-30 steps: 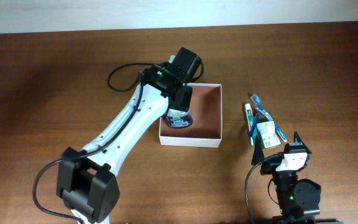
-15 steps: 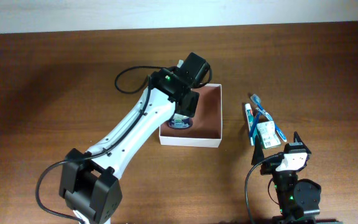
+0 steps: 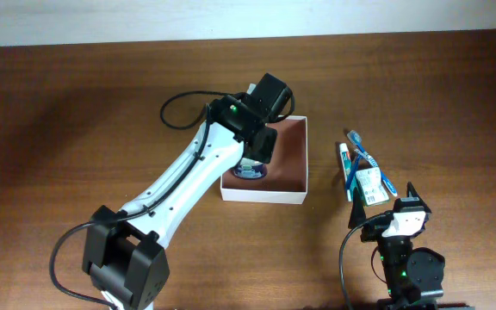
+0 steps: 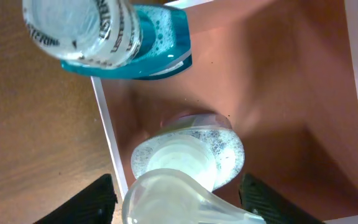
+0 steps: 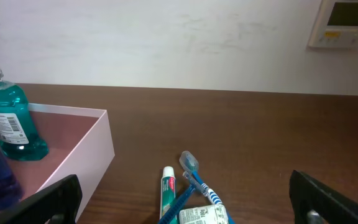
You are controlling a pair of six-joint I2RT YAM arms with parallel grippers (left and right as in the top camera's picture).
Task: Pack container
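Since a second ago the left arm has been swung a little further over the box [image 3: 288, 151] and the bottle [image 4: 222, 155] brought lower; over the last half second almost nothing has been shifted. The bottle is stood upright by the box's left wall, just beside the teal bottle [image 4: 138, 46], probably so that room is kept for the toothbrush [image 3: 370, 161] and toothpaste [image 3: 344, 165] lying right of the box. The left gripper [image 4: 178, 193] is held straight above the bottle, fingers apart on either side of it; whether the bottle is gripped or let go cannot be told. The right gripper [image 5: 182, 205] is parked right of the box, fingers wide apart. The box, set mid-table under the left arm, is shallow, square and lidless, white outside and reddish-brown inside.
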